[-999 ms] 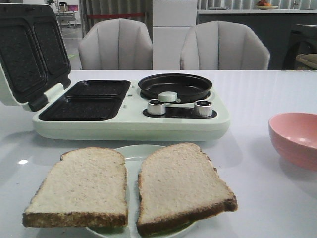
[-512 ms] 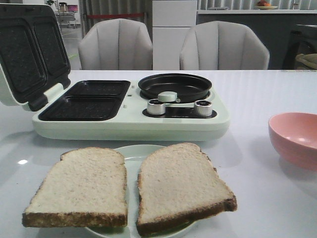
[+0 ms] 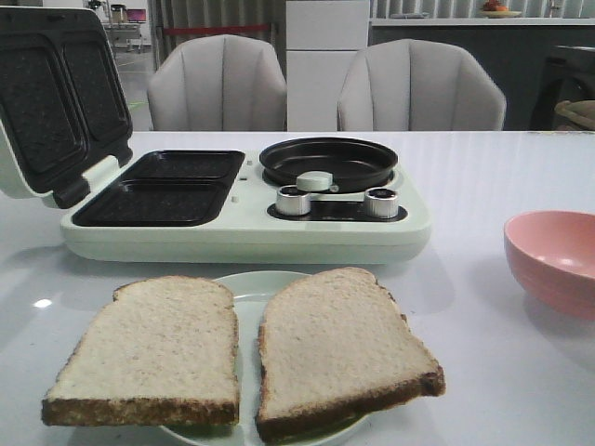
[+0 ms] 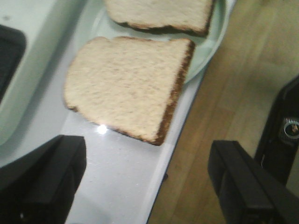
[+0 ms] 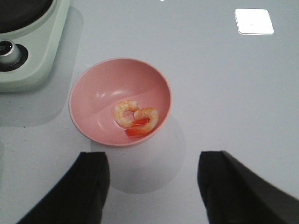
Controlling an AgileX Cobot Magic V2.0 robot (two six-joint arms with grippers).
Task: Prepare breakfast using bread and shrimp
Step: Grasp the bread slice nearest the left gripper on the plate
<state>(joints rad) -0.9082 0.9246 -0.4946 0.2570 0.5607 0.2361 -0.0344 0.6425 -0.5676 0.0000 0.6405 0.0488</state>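
Observation:
Two slices of bread lie side by side on a pale green plate (image 3: 253,286) at the table's front edge, the left slice (image 3: 153,348) and the right slice (image 3: 339,344). My left gripper (image 4: 149,184) hovers open over the table's edge just short of the nearer bread slice (image 4: 126,88), holding nothing. Two curled pale orange shrimp (image 5: 135,115) lie with a red piece in a pink bowl (image 5: 93,93) at the right. My right gripper (image 5: 152,186) is open above the table, just short of that bowl. Neither gripper shows in the front view.
A mint-green breakfast maker (image 3: 242,232) stands behind the plate, its lid (image 3: 56,102) raised at the left over two dark grill wells (image 3: 163,186). A round black pan (image 3: 328,160) and two knobs sit on its right half. The pink bowl (image 3: 555,260) is at the right edge.

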